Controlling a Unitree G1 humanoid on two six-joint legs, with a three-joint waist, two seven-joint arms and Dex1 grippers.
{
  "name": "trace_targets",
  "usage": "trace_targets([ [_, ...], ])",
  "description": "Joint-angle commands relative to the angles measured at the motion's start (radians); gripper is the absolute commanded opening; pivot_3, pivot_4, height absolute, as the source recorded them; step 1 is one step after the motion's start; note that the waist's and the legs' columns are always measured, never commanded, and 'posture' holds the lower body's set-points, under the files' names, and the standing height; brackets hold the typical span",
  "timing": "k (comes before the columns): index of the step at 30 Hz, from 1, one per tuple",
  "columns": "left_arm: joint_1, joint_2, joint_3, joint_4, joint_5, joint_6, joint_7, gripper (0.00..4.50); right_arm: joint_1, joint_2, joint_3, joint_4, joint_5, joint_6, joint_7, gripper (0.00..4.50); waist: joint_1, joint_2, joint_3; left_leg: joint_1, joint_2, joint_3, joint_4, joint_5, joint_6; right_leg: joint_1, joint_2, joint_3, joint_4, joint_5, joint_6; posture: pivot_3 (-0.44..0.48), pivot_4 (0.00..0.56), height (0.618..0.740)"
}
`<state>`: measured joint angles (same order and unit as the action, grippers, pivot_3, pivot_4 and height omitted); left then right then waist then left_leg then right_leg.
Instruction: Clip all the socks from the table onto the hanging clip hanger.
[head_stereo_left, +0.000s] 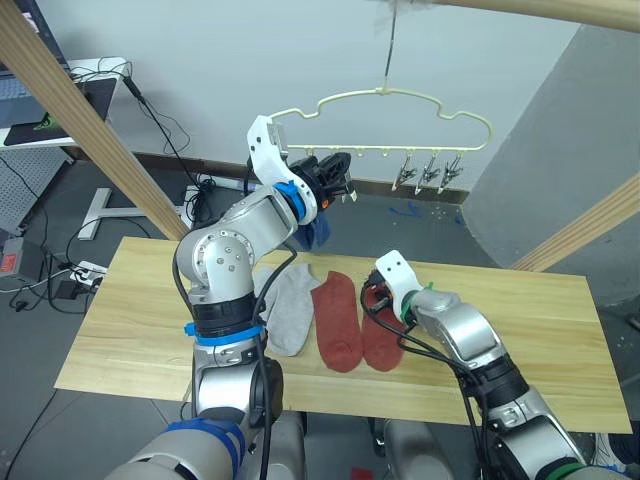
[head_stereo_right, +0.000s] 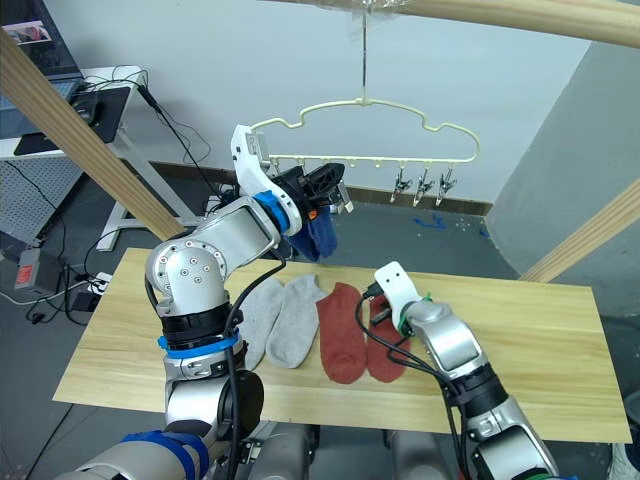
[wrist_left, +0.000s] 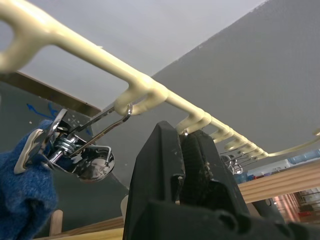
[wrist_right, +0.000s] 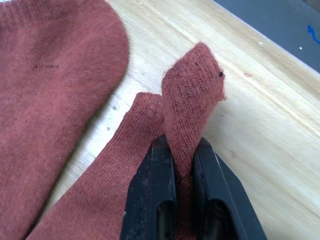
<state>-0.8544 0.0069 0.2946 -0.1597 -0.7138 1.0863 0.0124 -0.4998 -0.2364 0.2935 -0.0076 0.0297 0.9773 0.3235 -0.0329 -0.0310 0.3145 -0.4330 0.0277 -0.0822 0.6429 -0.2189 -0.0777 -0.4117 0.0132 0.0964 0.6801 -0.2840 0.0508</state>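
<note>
Judging by what lies where, the task is early. One blue sock (head_stereo_right: 322, 236) hangs from a clip on the clip hanger (head_stereo_right: 366, 112) in the upper middle of the frame. Two grey socks (head_stereo_right: 285, 318) and two rust red socks (head_stereo_right: 342, 331) remain on the desk (head_stereo_right: 540, 350) at lower centre. A sixth sock cannot be made out.

The left tool (head_stereo_right: 335, 188) is raised at the hanger's row of clips, beside the blue sock; its fingers are pressed together on a metal clip. The right tool (wrist_right: 182, 175) is low on the desk, clenched on a pinched-up fold of the nearer red sock (wrist_right: 190, 100), apparently ready to lift.
</note>
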Motion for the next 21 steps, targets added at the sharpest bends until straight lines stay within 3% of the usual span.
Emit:
trace_targets([
  [1, -0.015, -0.006, 0.018, -0.052, -0.055, -0.003, 0.002, 0.02, -0.035, -0.017, -0.038, -0.098, 0.027, -0.014, 0.037, 0.41, 0.0, 0.0, 0.0, 0.0, 0.0, 0.0, 0.0, 0.0, 0.0, 0.0, 0.0, 0.0, 0.0, 0.0, 0.0, -0.006, 0.311, 0.74],
  [9, -0.024, -0.001, 0.033, -0.032, -0.079, -0.008, 0.012, 0.02, -0.085, -0.018, -0.071, -0.247, 0.087, 0.039, 0.084, 0.41, 0.0, 0.0, 0.0, -0.001, 0.0, 0.0, -0.001, 0.0, -0.001, -0.001, 0.0, 0.0, 0.0, 0.0, 0.0, -0.01, 0.307, 0.74],
  [21, -0.022, 0.006, 0.014, -0.019, -0.065, -0.027, 0.008, 0.02, -0.212, 0.007, -0.107, -0.278, 0.127, 0.074, 0.069, 0.41, -0.001, 0.0, 0.0, -0.001, 0.0, 0.0, -0.002, 0.0, -0.001, -0.002, 0.0, 0.0, 0.0, 0.0, 0.0, -0.019, 0.302, 0.74],
])
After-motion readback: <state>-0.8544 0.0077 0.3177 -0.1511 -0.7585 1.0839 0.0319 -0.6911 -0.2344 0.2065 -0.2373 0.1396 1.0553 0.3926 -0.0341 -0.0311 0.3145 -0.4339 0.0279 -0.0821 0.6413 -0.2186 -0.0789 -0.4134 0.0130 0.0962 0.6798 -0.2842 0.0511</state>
